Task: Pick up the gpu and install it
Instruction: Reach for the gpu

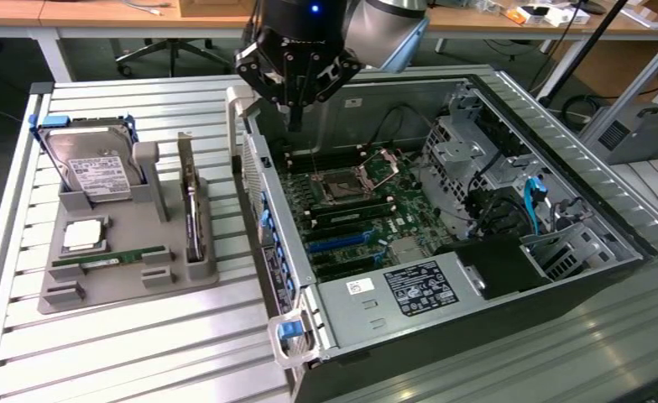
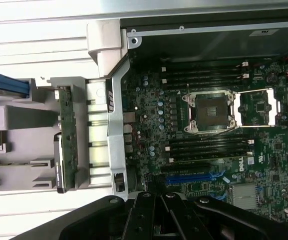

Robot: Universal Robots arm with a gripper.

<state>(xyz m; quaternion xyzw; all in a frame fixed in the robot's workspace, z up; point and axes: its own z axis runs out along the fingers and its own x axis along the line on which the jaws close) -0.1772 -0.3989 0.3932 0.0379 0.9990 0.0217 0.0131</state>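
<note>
The gpu [image 1: 192, 210] stands on edge in a slot of the grey holder [image 1: 127, 290] at the exterior view's left, beside the open computer case. In the wrist view the gpu [image 2: 66, 142] shows as a thin green-brown strip with a dark lower end. My gripper [image 1: 295, 113] hangs above the case's rear left corner, over the motherboard [image 1: 346, 197], well apart from the gpu. Its fingers are shut with nothing between them. The dark fingers [image 2: 144, 220] meet over the board's left edge.
The holder also carries a silver hard drive [image 1: 91, 166], a square chip [image 1: 84, 234] and a green memory stick [image 1: 111, 259]. The case wall [image 1: 264, 214] stands between holder and motherboard. Drive cages and cables [image 1: 509, 197] fill the case's right side.
</note>
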